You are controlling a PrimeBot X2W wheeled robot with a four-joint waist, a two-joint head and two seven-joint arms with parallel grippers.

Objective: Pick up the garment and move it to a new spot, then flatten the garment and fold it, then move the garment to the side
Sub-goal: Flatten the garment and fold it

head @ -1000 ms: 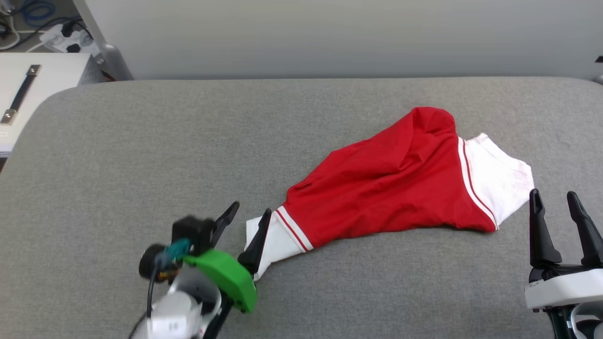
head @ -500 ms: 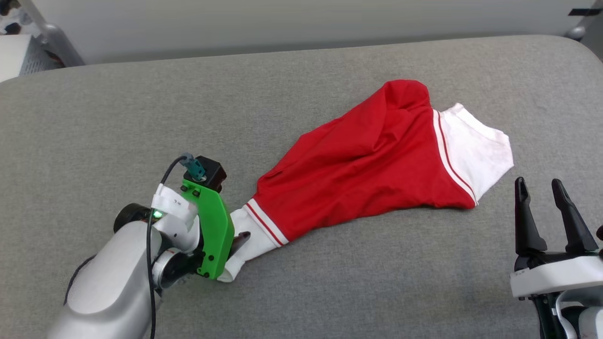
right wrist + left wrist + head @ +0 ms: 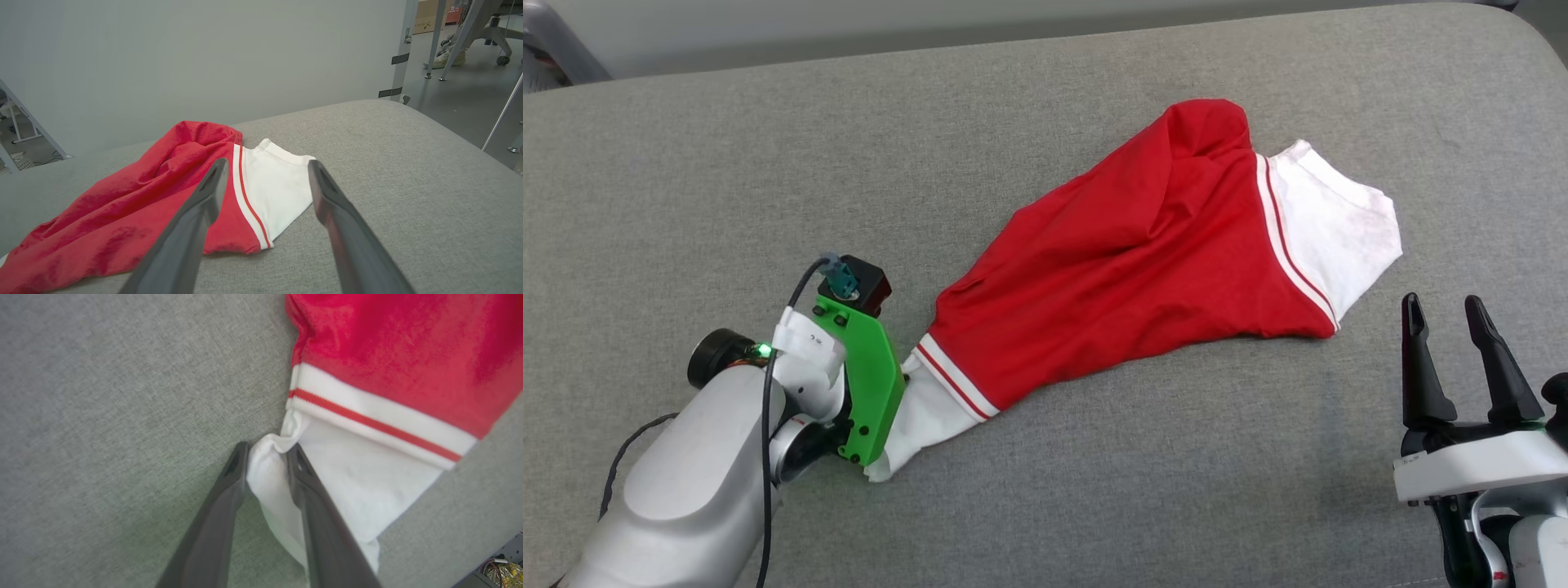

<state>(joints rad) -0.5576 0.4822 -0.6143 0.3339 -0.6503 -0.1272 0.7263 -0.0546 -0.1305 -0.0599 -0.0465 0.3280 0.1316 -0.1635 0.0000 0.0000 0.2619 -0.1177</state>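
The left gripper (image 3: 267, 452) points down, its 2 fingers (image 3: 314, 506) pinching the garment (image 3: 388, 343); the right gripper (image 3: 1441, 300) stands open, fingers nearly level.

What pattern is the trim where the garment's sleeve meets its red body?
White trim with one thin red stripe; clearest in the left wrist view.

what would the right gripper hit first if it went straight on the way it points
Likely the grey panel behind the table, passing above the white sleeve of the garment, framed between the open jaws of the right gripper in its wrist view, though height is unclear.
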